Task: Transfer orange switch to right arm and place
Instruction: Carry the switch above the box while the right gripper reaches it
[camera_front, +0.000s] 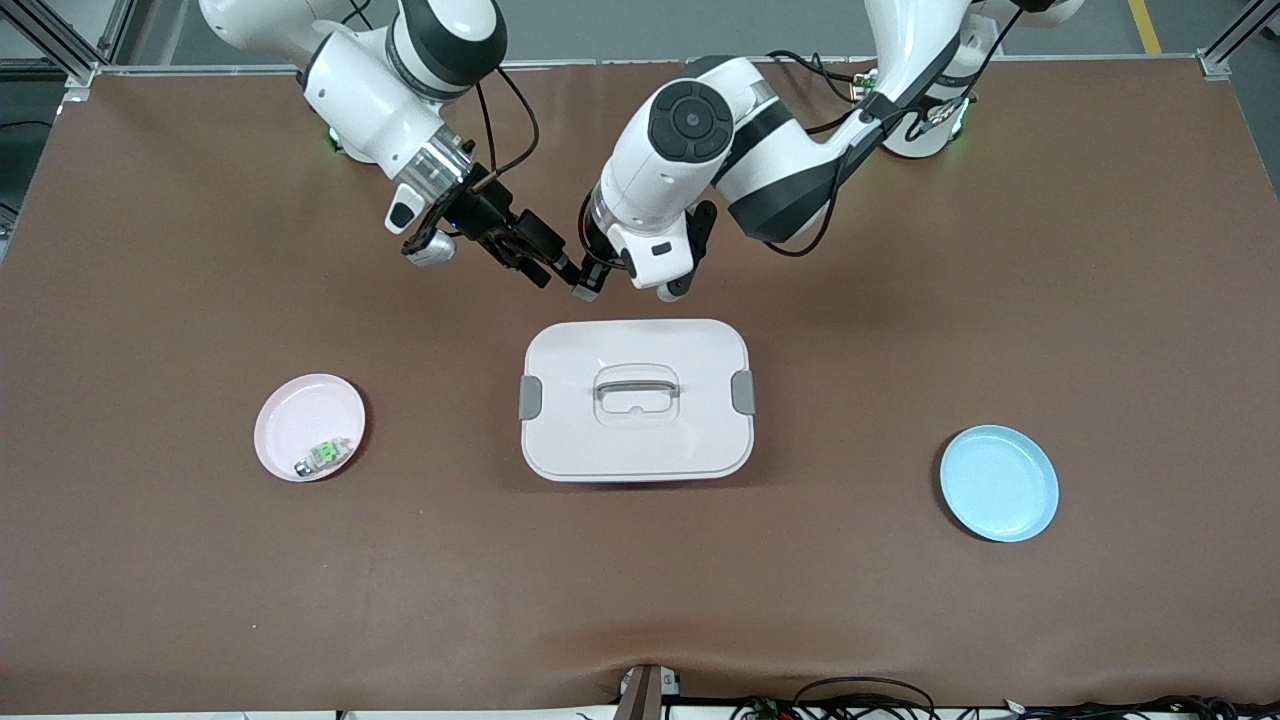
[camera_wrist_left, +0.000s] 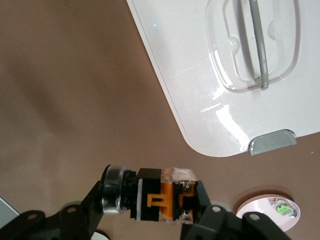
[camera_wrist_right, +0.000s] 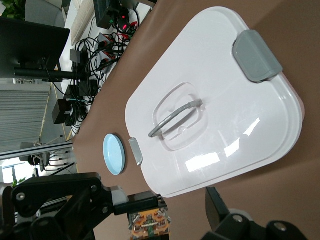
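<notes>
The orange switch (camera_wrist_left: 162, 200) is clamped in the left end effector (camera_front: 588, 282), up in the air above the bench (camera_front: 150, 600) beside the white lidded box (camera_front: 637, 400). Its long axis runs crosswise between the left fingers, with the silvery end sticking out to one side. The right end effector (camera_front: 545, 262) hangs just beside it with its fingers spread wide and empty, and looks about to take the switch.

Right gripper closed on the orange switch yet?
No: the right gripper stands open around the orange switch, which the left gripper clamps.

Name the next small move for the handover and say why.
Probably: the right gripper should close on the free end of the orange switch. The left gripper is shut on the switch in the air, over the table just past the white lidded box, and the right gripper's open fingers already sit beside it.
</notes>
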